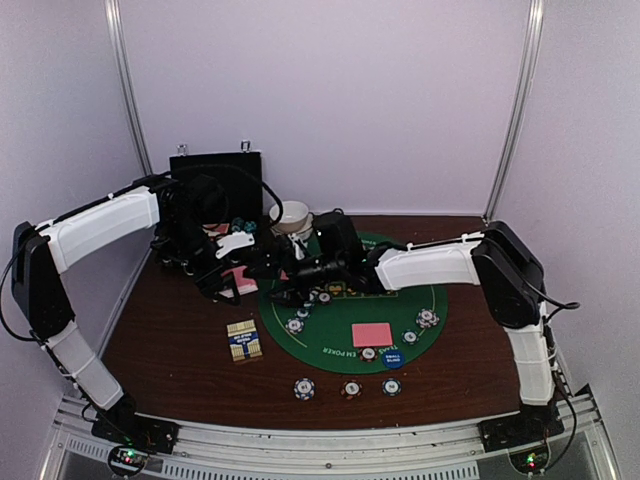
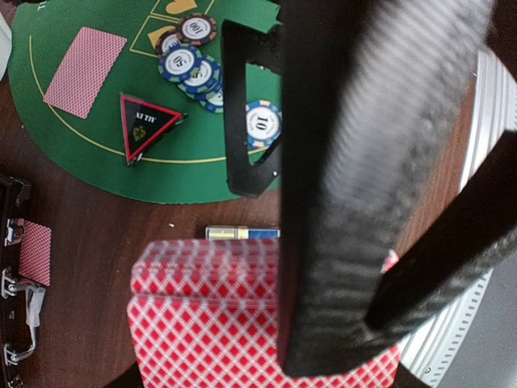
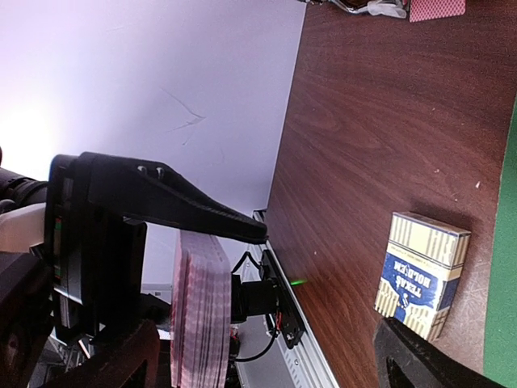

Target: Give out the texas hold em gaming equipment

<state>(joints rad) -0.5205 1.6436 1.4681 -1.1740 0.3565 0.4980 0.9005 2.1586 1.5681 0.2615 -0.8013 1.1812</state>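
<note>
My left gripper is shut on a deck of pink-backed cards and holds it above the table's left side. The deck shows edge-on in the right wrist view. My right gripper is open, its jaws set wide, with one finger lying across the deck's back. Two cards lie on the green mat. Striped chips and a red-triangle token sit on the mat. A blue disc lies at its front edge. Three chips sit in front of the mat.
A blue and cream card box lies on the wood left of the mat. A black case stands open at the back left with a card by it. Stacked white bowls stand behind the arms.
</note>
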